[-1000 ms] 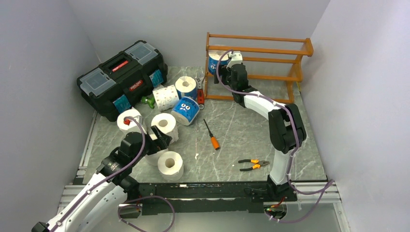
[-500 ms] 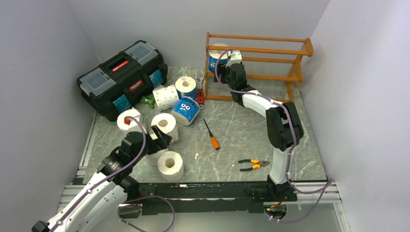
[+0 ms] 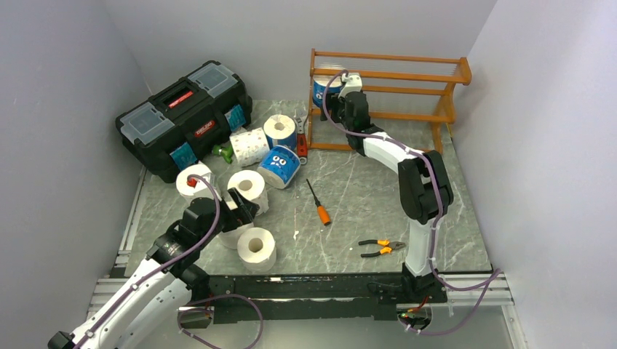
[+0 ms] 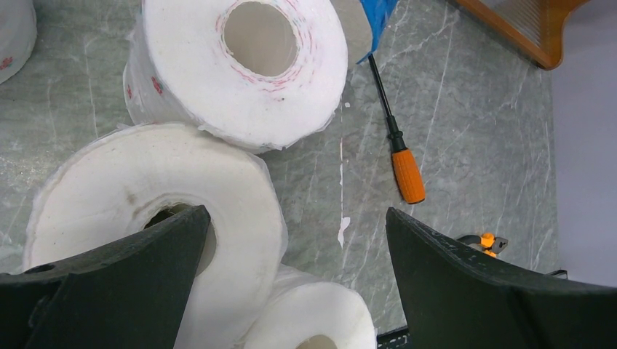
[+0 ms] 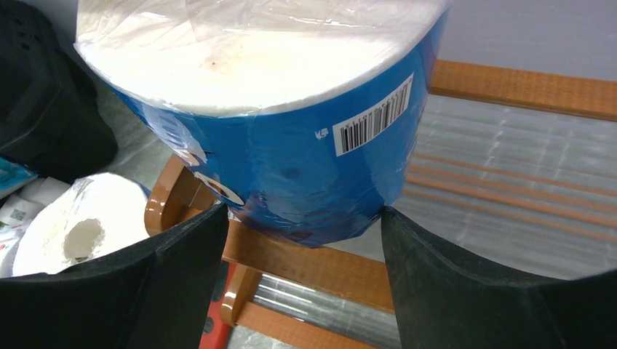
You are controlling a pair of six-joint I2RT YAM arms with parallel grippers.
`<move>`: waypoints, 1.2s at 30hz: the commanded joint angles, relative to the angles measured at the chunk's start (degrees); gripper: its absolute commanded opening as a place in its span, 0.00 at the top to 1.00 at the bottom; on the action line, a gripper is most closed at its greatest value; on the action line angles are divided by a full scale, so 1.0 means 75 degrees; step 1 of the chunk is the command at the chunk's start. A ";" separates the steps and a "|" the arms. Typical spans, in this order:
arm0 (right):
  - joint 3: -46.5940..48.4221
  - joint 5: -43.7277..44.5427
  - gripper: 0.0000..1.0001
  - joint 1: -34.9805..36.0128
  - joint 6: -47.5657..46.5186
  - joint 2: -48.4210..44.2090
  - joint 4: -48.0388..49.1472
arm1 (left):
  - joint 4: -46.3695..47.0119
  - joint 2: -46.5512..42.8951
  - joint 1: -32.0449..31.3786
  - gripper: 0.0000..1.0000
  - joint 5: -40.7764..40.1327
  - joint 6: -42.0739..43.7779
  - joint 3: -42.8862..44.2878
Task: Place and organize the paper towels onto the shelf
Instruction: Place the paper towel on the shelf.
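Right gripper (image 5: 302, 218) is clasping a blue-wrapped paper roll (image 5: 291, 145) at the orange-brown wooden shelf's (image 3: 407, 76) left end (first one!); left gripper (image 4: 295, 218) is hovering wide open, empty; seven rolls (image 3: 247, 185) are waiting along the table's (image 3: 364, 196) left edge.

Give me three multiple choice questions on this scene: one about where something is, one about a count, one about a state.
1. Where is the blue roll in the right pincer? A on the toolbox; B at the shelf's left end; C beside the pliers.
2. How many blue rolls show? A one; B three; C five.
3. The left pincer is: A shut on the screwdriver; B shut on a white roll; C open above a white roll.
Answers: B, the shelf's left corner shows right below it; B, one held, one standing, one lying; C, its fingers stand wide apart over the roll.
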 commanded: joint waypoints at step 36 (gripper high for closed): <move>-0.0681 -0.0607 0.00 0.0082 0.0546 -0.2063 -0.0655 | -0.0031 -0.0316 0.0008 0.00 -0.0098 0.0090 -0.0052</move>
